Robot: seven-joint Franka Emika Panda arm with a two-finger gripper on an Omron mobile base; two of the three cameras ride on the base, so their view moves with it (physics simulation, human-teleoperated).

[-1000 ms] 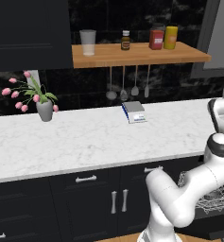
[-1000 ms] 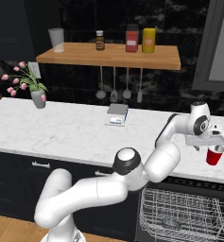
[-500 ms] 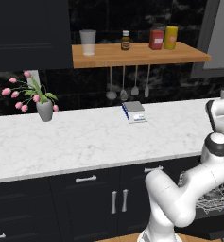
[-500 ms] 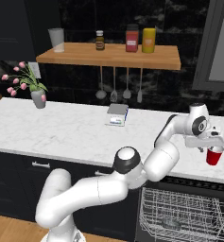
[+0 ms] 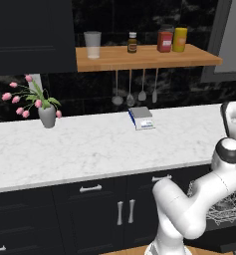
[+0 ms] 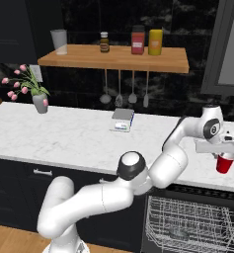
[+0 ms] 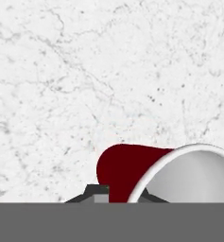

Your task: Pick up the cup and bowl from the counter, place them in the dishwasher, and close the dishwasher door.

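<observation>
At the left end of the surface [image 6: 64,136] you have a small vase of pink flowers [image 6: 38,101] near the back edge, and further along, about mid-length and also toward the back, a small blue-and-white box [image 6: 122,120]. Neither matters to the job. Move right and you reach the tool [image 6: 222,150], which hangs over the right end of the surface, close to its front edge, with the red cup [image 6: 225,162] clamped in it. In the hand view you see the cup's [image 7: 156,172] white rim and red wall right at the fingertips, with bare marble behind it, and the cup still stands on the surface, gripped by its wall.

Over the last second little has shifted: the arm has eased only slightly and the cup is at much the same height and place. You are in the grasp stage, not yet lifting.

Below and mostly left of the cup, the dishwasher [image 6: 192,225] stands open with its grey wire rack [image 6: 187,230] exposed. Judging from this, your next move is to lift the cup off the surface. No bowl is visible from here.
</observation>
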